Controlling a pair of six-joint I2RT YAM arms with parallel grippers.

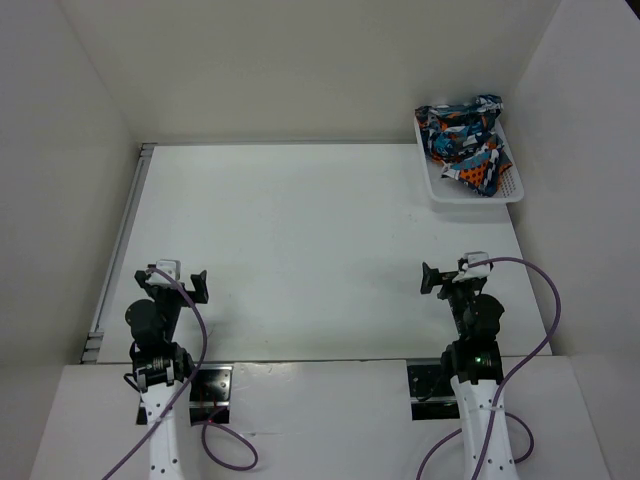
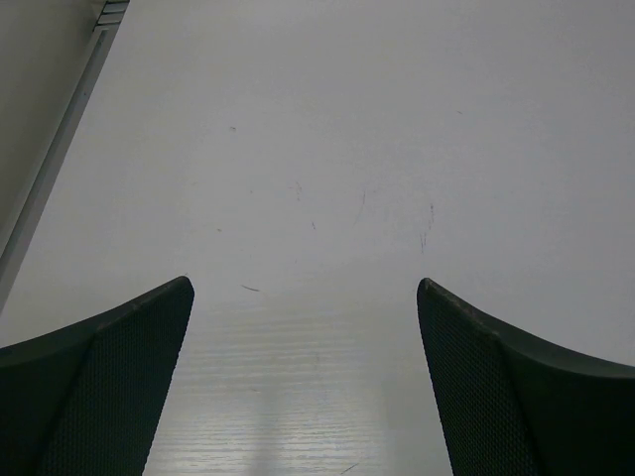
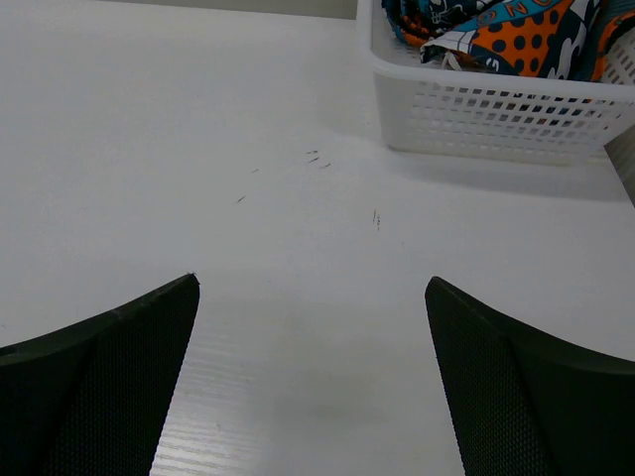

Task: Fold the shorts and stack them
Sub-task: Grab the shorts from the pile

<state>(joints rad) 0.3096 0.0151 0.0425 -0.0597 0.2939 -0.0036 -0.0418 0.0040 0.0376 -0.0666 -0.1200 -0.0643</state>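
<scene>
Patchwork fabric in teal, orange and white is lying crumpled: the shorts (image 1: 463, 138) are sitting bunched inside the white mesh basket (image 1: 478, 195) at the far right corner of the table (image 1: 300, 230), so folding is not yet under way. Both arms are waiting at the near edge. The left claw (image 1: 176, 283) is gaping wide over bare table, gripping nothing. The right claw (image 1: 458, 279) is likewise spread and empty, facing the basket, probably the better placed to fetch the shorts.
</scene>
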